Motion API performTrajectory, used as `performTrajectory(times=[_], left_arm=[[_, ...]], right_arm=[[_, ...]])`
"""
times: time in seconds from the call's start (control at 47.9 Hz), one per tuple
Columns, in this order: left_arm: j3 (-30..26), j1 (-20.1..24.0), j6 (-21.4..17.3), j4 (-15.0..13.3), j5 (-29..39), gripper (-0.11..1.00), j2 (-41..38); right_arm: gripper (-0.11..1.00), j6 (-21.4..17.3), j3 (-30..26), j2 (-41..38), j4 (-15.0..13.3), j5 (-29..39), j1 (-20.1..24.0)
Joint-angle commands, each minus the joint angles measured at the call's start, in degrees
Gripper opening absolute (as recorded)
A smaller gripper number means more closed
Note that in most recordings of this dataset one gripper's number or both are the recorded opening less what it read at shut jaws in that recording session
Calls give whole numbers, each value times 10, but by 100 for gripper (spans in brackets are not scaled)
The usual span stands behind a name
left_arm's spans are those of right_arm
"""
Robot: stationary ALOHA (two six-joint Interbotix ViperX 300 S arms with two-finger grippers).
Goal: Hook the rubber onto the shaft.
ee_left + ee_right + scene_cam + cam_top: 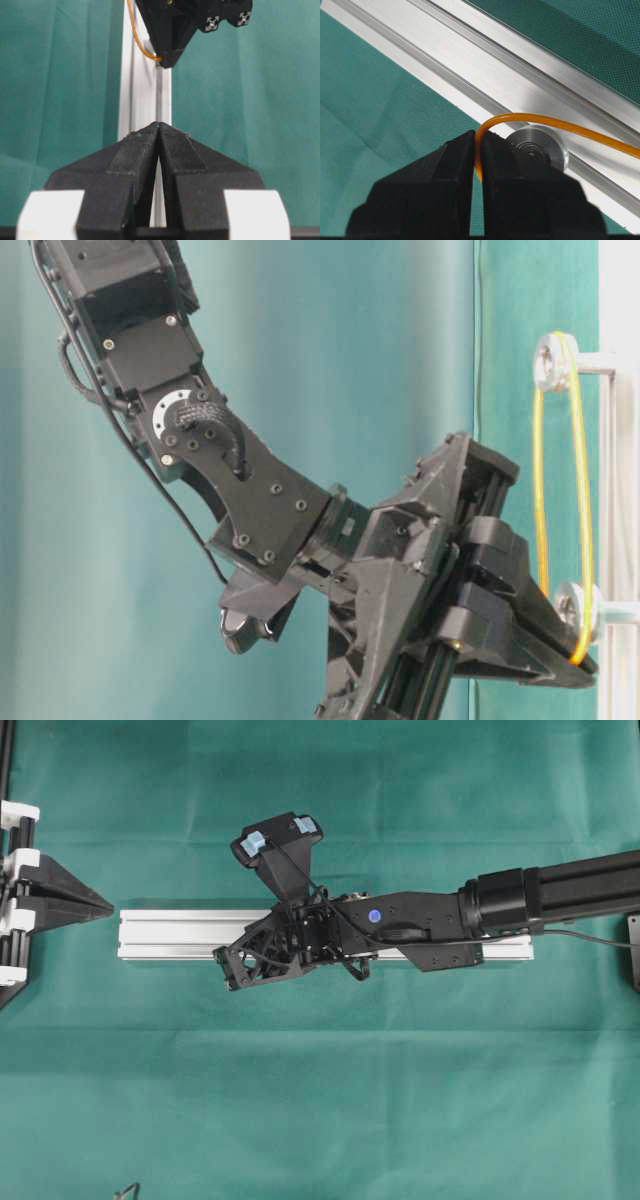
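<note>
The right end effector (477, 150) is clamped on the band (560, 124), stretched beside the pulley (540, 147) on the rail (485, 75). Thin and springy, it could snap free; the pinch at its end looks right. The left end effector (159, 131) sits closed, empty.

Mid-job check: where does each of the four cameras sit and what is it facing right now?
Overhead: looks straight down at silver rail; right arm crosses it.
Table-level: low, side-on; right gripper pulls the rubber.
Left wrist: looks along rail past shut left gripper.
Right wrist: looks down, fingers pinching rubber beside pulley.
Shared: rubber, except overhead.
</note>
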State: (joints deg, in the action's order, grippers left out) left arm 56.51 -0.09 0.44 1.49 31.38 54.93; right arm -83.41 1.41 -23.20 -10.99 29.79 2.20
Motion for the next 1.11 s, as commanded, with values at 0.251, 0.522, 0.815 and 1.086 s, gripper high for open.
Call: performTrajectory(times=[0.251, 0.522, 0.815, 1.086], left_arm=[[-18, -1, -1, 2, -4, 0, -4], [-18, -1, -1, 2, -4, 0, -4], [-18, -1, -1, 2, -4, 0, -4], [-17, -1, -1, 2, -4, 0, -4]], right_arm=[[6, 2, -18, 9, -2, -5, 2], [6, 1, -18, 6, -1, -4, 2], [6, 0, -18, -2, 6, -4, 3], [6, 0, -17, -9, 10, -4, 5]])
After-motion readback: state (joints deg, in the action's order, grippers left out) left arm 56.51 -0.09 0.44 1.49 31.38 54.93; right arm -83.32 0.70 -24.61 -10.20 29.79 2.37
